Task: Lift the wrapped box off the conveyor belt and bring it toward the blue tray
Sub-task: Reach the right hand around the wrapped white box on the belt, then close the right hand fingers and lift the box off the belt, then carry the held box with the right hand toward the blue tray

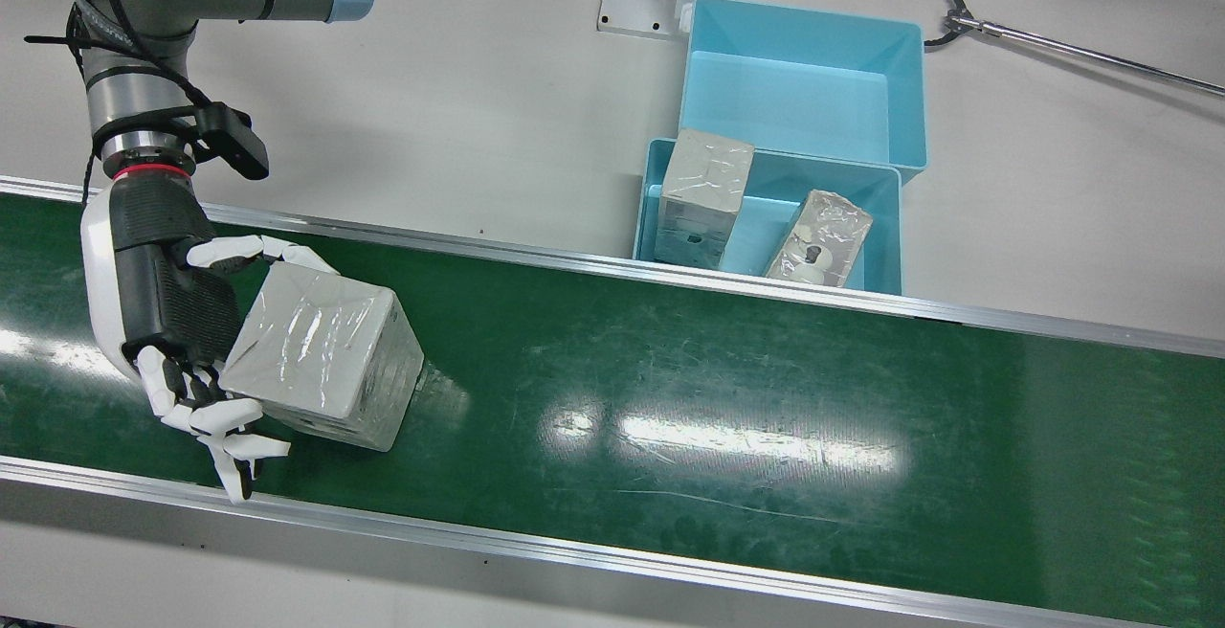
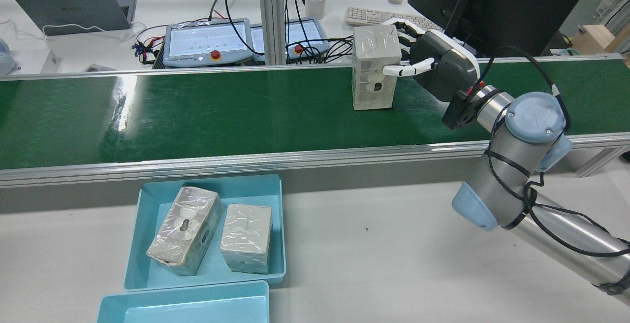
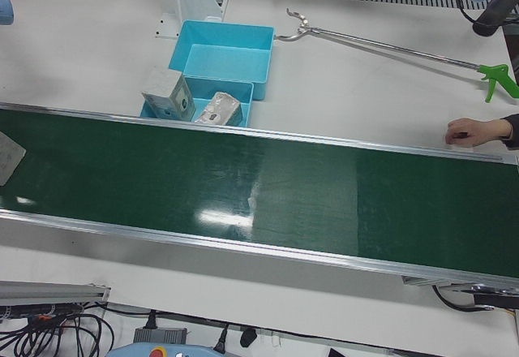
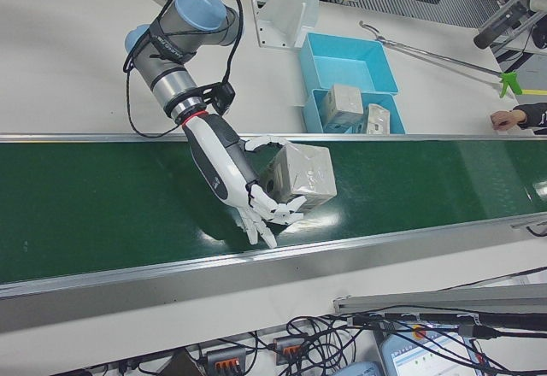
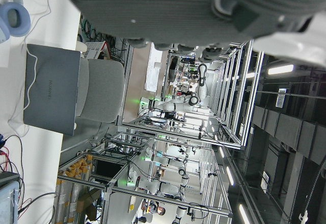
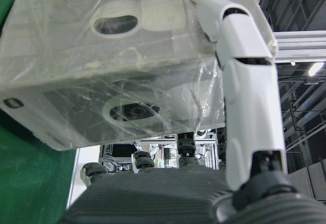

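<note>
The right hand has its white fingers wrapped around the grey, film-wrapped box standing on the green conveyor belt: the grasp step, I judge. Next comes a lift and a carry toward two o'clock in the front view, to the light-blue plastic tray. Two wrapped boxes already crowd it. The left hand is open, raised and idle.

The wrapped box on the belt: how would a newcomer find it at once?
Find the long green conveyor belt. The wrapped box stands on it, clasped by the right robot hand. Two similar boxes lie in a blue tray off the belt.
</note>
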{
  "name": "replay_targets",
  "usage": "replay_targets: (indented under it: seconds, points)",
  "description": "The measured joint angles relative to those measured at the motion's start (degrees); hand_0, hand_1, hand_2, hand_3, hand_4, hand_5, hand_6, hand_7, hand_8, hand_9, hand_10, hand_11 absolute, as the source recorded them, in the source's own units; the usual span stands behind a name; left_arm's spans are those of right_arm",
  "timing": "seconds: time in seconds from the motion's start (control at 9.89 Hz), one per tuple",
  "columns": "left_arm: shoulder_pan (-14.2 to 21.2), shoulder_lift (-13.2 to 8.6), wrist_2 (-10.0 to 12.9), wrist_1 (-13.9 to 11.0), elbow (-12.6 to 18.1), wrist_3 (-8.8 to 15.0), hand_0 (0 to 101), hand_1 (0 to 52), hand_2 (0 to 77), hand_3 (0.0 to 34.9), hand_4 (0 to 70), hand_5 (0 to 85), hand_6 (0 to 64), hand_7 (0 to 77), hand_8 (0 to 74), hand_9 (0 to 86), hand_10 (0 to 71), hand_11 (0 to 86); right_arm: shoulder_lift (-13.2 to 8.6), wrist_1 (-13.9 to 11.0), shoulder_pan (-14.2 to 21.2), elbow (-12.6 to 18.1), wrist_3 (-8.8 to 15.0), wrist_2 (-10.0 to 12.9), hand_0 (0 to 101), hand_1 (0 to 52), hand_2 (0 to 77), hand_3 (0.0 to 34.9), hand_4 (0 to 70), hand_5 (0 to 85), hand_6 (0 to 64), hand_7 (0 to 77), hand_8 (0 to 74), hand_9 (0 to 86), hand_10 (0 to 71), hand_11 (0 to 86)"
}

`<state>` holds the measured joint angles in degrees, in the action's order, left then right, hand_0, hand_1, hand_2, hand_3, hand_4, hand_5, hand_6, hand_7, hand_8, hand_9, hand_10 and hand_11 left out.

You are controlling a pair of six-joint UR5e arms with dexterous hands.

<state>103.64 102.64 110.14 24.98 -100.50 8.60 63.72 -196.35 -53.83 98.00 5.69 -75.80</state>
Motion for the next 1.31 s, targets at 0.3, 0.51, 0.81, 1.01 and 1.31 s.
replay_targets:
  seconds: [0.3, 0.51, 0.81, 1.01, 1.31]
  points:
    - [0.00, 0.00, 0.00, 0.00, 0.00, 0.00, 0, 0.0, 0.5, 0.0, 0.0, 1.1, 0.0, 0.0, 0.0, 0.0, 0.5, 0.0, -0.01, 0.00, -0.04, 0.00, 0.01, 0.01, 50, 20.2, 26.2, 27.6, 7.6, 39.8, 2.7, 27.8, 0.0, 7.1, 0.0, 1.6]
    - [0.00, 0.00, 0.00, 0.00, 0.00, 0.00, 0, 0.0, 0.5, 0.0, 0.0, 1.1, 0.5, 0.0, 0.0, 0.0, 0.5, 0.0, -0.06, -0.75, -0.19, 0.00, -0.12, 0.03, 50, 20.2, 27.8, 27.5, 7.6, 40.4, 2.7, 28.9, 0.0, 7.1, 0.0, 1.6]
    - [0.00, 0.00, 0.00, 0.00, 0.00, 0.00, 0, 0.0, 1.1, 0.0, 0.0, 1.1, 0.5, 0.0, 0.0, 0.0, 0.5, 0.0, -1.04, -5.45, -1.33, 0.60, -0.45, 0.72, 53, 18.5, 30.5, 24.9, 10.4, 44.2, 9.8, 36.0, 6.0, 13.1, 3.8, 1.6]
    - [0.00, 0.00, 0.00, 0.00, 0.00, 0.00, 0, 0.0, 0.5, 0.0, 0.0, 1.1, 0.0, 0.0, 0.0, 0.0, 0.5, 0.0, -2.11, -9.37, -1.90, 2.60, -0.27, 1.44, 55, 14.2, 32.2, 20.0, 15.3, 54.0, 17.5, 43.1, 25.1, 27.3, 22.4, 16.9]
    - [0.00, 0.00, 0.00, 0.00, 0.00, 0.00, 0, 0.0, 0.5, 0.0, 0.0, 1.1, 0.5, 0.0, 0.0, 0.0, 0.0, 0.0, -2.62, -11.45, -2.26, 7.17, 0.83, 1.59, 51, 3.3, 35.5, 11.1, 20.7, 69.8, 26.2, 57.8, 42.5, 42.0, 42.0, 34.9]
